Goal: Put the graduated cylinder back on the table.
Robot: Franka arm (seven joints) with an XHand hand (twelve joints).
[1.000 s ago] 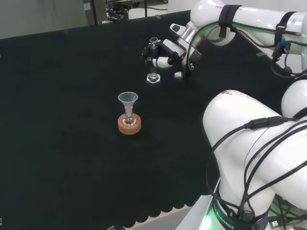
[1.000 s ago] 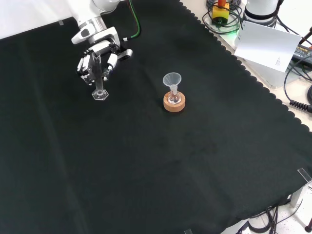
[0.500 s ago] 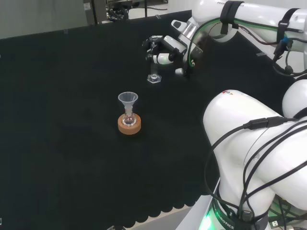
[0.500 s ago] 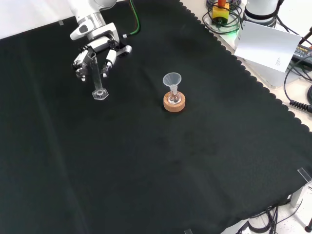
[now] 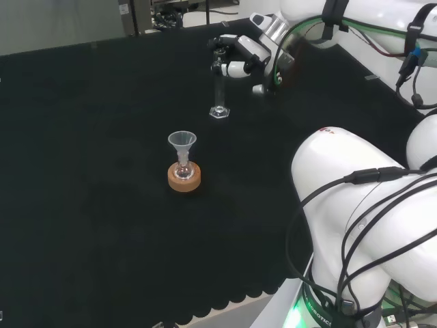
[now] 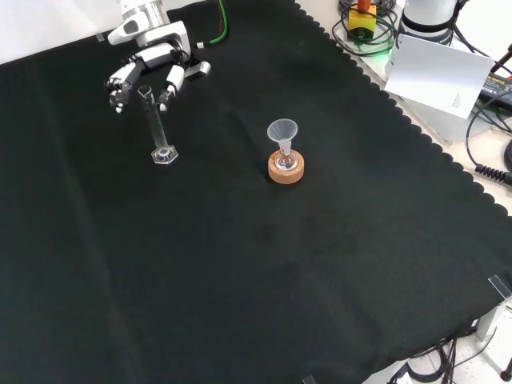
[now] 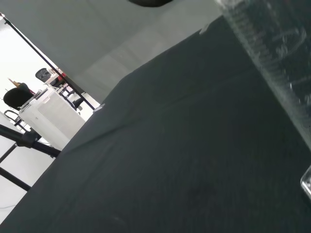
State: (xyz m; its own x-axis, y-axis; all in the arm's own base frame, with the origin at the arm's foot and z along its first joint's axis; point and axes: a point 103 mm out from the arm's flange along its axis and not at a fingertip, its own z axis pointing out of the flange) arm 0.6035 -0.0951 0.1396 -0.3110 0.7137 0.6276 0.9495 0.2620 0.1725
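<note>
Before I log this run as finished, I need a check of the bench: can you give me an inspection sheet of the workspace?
Surface: black cloth, flat, scalloped edge.
Job's things: graduated cylinder upright on its hexagonal base on the cloth, free of the hand.
Clutter: clear funnel in a small flask on a cork ring, apart from the cylinder.
Hand: hand at the cylinder's top, fingers relaxed and spread, holding nothing.
Cables: black cables along the arm's links; a coil beyond the cloth's edge in the front view.
Surroundings: white paper sheet off the cloth.

Front view: cylinder (image 6: 157,128) upright on cloth (image 6: 240,264), funnel (image 6: 282,132) w/ stand to right
</note>
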